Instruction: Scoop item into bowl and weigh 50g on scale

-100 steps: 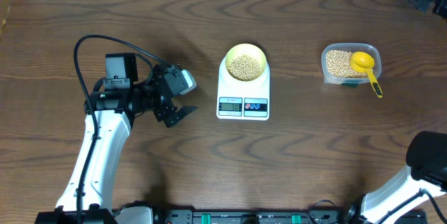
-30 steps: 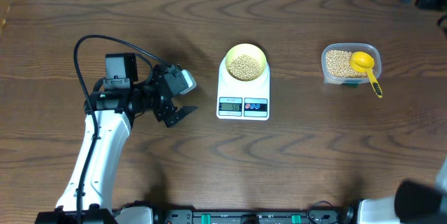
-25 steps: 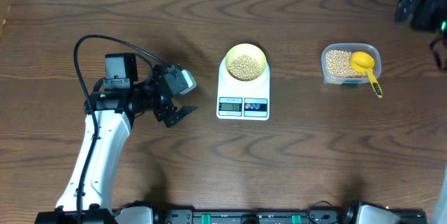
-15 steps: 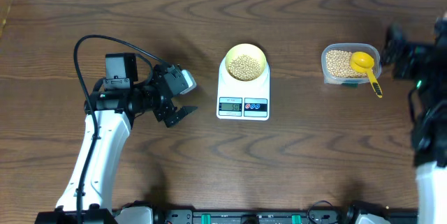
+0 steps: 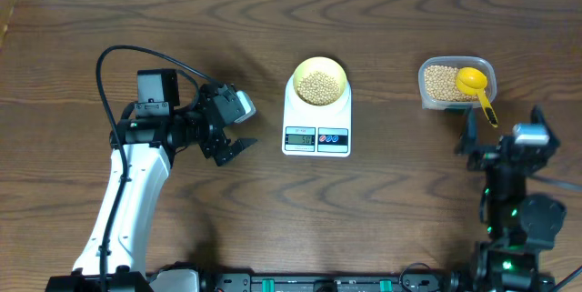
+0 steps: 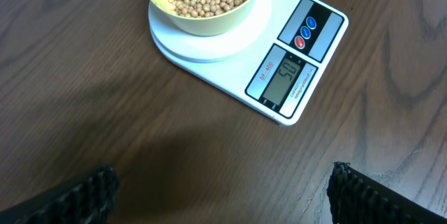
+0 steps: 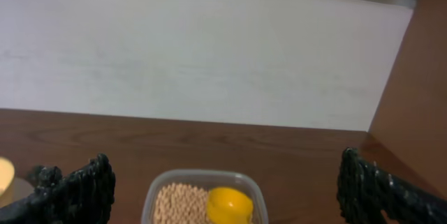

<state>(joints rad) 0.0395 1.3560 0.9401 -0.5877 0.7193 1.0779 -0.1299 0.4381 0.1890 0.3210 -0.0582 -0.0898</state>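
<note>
The pale yellow bowl (image 5: 318,66) holds a heap of tan beans (image 5: 318,85) and stands on the white scale (image 5: 316,133) at mid-table. In the left wrist view the bowl (image 6: 209,23) and the scale's lit display (image 6: 286,77) lie ahead of my left gripper (image 6: 223,182), which is open and empty. Overhead, that left gripper (image 5: 238,126) sits just left of the scale, apart from it. My right gripper (image 5: 503,121) is open and empty, just in front of the clear tub (image 5: 424,94) of beans, and points at it. A yellow scoop (image 5: 473,81) rests in the tub.
The right wrist view shows the tub (image 7: 202,176), more beans (image 7: 178,203) and the scoop (image 7: 229,205) between my fingers, a white wall (image 7: 209,56) behind and a wooden side panel (image 7: 419,77) at right. A black cable (image 5: 118,55) loops above the left arm.
The right arm has swung from the far right corner down to the near side, in front of the tub. The left arm, bowl and scale have not moved.
</note>
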